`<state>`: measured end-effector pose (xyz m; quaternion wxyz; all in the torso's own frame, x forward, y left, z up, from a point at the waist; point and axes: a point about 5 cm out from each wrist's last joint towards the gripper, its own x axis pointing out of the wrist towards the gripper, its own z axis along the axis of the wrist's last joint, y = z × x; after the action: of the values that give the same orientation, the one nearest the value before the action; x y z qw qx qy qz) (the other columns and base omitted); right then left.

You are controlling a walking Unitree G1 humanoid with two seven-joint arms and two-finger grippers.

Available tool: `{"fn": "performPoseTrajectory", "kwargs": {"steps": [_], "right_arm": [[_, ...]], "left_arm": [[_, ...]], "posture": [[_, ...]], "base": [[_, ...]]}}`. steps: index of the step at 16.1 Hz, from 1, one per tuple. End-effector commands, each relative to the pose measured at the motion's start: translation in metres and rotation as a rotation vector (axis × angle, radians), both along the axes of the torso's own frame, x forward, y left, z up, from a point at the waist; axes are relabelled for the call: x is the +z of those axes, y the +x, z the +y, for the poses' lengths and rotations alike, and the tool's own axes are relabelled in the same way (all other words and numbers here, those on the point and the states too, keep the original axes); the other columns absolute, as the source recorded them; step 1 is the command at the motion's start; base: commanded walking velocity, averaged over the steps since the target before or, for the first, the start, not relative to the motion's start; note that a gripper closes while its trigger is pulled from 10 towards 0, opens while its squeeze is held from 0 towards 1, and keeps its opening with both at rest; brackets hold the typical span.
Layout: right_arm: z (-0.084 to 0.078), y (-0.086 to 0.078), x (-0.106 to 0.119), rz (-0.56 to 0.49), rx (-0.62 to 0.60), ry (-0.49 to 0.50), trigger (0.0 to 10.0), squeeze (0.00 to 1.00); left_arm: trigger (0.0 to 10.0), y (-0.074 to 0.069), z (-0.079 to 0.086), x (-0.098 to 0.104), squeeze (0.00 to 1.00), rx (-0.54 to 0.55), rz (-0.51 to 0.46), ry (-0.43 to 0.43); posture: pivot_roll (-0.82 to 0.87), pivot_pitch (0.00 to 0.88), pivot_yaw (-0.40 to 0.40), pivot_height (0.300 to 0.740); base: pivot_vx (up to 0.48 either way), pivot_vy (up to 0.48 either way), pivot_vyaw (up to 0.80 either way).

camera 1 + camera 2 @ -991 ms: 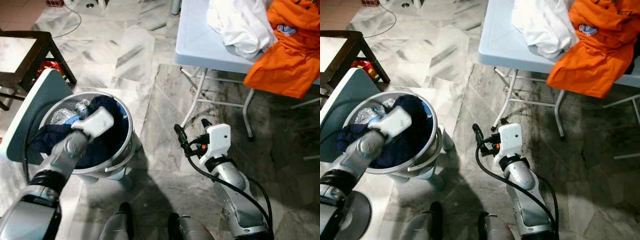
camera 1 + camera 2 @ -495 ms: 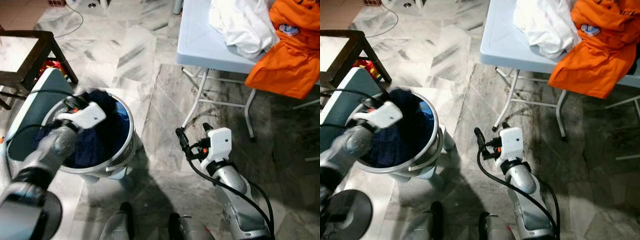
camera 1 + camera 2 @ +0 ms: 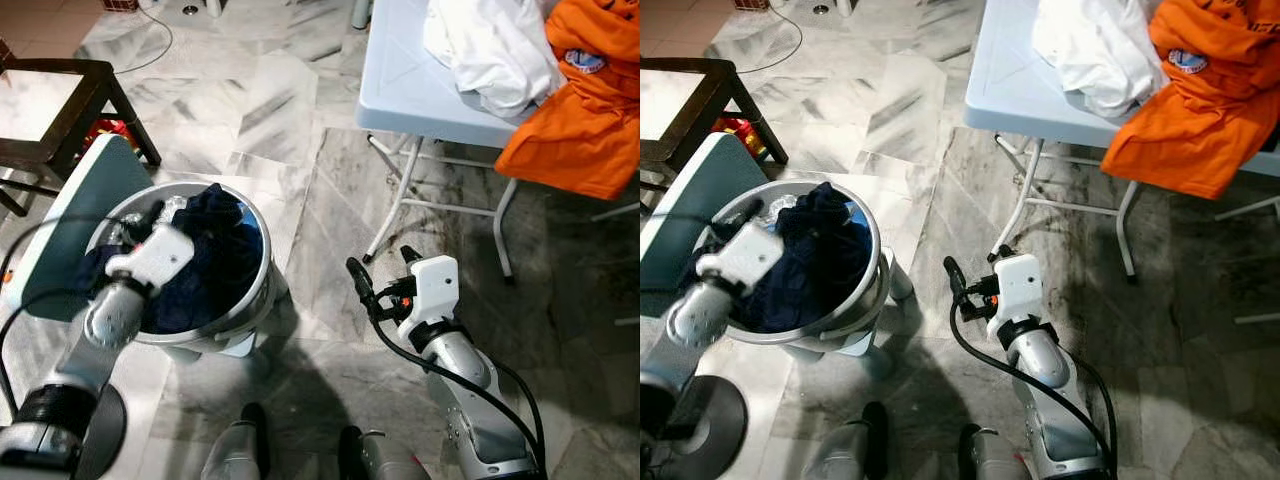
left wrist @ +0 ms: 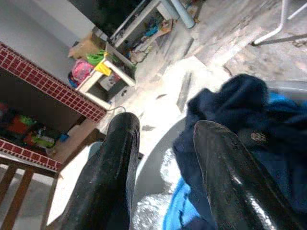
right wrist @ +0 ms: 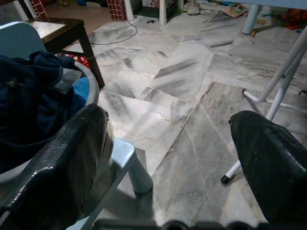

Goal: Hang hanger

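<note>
Home laundry spot: grey marble floor (image 3: 290, 110), round laundry basket (image 3: 255, 290) of dark clothes (image 3: 215, 250), folding table (image 3: 410, 85) with white and orange garments (image 3: 580, 110), dark wooden stool (image 3: 50, 110).

A silver metal tub (image 3: 252, 290) held a navy garment (image 3: 205, 260) with bright blue fabric (image 4: 175, 218) showing beneath it, beside a teal chair backrest. The floor (image 3: 270, 110) was grey-and-white veined marble. A pale blue folding table (image 3: 410, 85) on white legs carried a white garment (image 3: 490, 50) and an orange shirt (image 3: 585, 120) bearing a small blue-and-white logo. A dark brown wooden stool (image 3: 60, 120) stood over something red (image 3: 108, 131). The left gripper (image 4: 163, 182) and right gripper (image 5: 177, 158) had glossy black fingers, on silver arms with white wrist housings. Red brick-pattern tiling (image 4: 48, 88) lined a wall.
</note>
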<state>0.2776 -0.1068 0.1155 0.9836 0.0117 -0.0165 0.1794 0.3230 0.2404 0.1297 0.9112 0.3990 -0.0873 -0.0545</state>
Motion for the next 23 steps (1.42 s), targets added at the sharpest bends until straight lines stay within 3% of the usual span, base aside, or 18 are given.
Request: {"fn": "performPoseTrajectory", "kwargs": {"steps": [1,2,3,5,7,11,12,15,17,22,23], "right_arm": [[0.0,-0.002,-0.005,0.022,0.007,-0.009,10.0,0.0],[0.0,-0.002,-0.005,0.022,0.007,-0.01,10.0,0.0],[-0.002,-0.002,-0.005,0.024,0.003,-0.013,10.0,0.0],[-0.002,-0.003,-0.006,0.027,0.0,-0.011,10.0,0.0],[0.001,-0.004,-0.007,0.03,0.011,-0.011,10.0,0.0],[0.001,-0.003,-0.004,0.025,0.015,-0.016,10.0,0.0],[-0.005,-0.004,-0.003,0.023,0.003,-0.026,10.0,0.0],[-0.009,-0.008,-0.003,0.023,-0.011,-0.034,10.0,0.0],[-0.01,-0.01,-0.002,0.022,-0.019,-0.035,10.0,0.0],[-0.015,-0.011,-0.002,0.024,-0.038,-0.04,10.0,0.0],[-0.015,-0.011,-0.002,0.026,-0.038,-0.04,10.0,0.0]], "left_arm": [[10.0,-0.008,0.004,0.001,1.0,0.002,-0.023,-0.01],[10.0,-0.02,0.005,-0.005,1.0,-0.012,-0.022,0.014],[10.0,-0.042,0.008,-0.026,1.0,-0.016,0.031,0.023],[10.0,-0.065,0.004,-0.057,1.0,-0.032,0.123,0.002],[10.0,-0.073,-0.005,-0.08,1.0,-0.038,0.214,-0.038],[10.0,-0.066,-0.013,-0.091,1.0,-0.003,0.261,-0.077],[10.0,-0.049,-0.013,-0.092,1.0,0.061,0.275,-0.126],[10.0,-0.036,-0.011,-0.094,1.0,0.136,0.299,-0.143],[10.0,-0.034,-0.01,-0.098,1.0,0.159,0.324,-0.135],[10.0,-0.034,-0.021,-0.106,1.0,0.182,0.369,-0.249],[10.0,-0.033,-0.023,-0.107,0.16,0.191,0.369,-0.284]], "posture": [[0.01,0.304,-0.03,0.74],[0.01,0.305,-0.029,0.74],[0.01,0.304,-0.027,0.74],[0.02,0.302,-0.029,0.74],[0.01,0.303,-0.034,0.74],[-0.01,0.305,-0.042,0.74],[-0.04,0.304,-0.046,0.74],[-0.08,0.301,-0.045,0.74],[-0.1,0.302,-0.042,0.74],[-0.11,0.305,-0.037,0.74],[-0.11,0.306,-0.039,0.74]], "base": [[0.0,0.0,0.0],[0.0,0.0,0.0],[0.0,0.0,0.0],[0.0,0.0,0.0],[0.0,0.0,0.0],[0.0,0.0,0.0],[0.0,0.0,0.0],[0.0,0.0,0.0],[0.0,0.0,0.0],[0.0,0.0,0.0],[0.0,0.0,0.0]]}}
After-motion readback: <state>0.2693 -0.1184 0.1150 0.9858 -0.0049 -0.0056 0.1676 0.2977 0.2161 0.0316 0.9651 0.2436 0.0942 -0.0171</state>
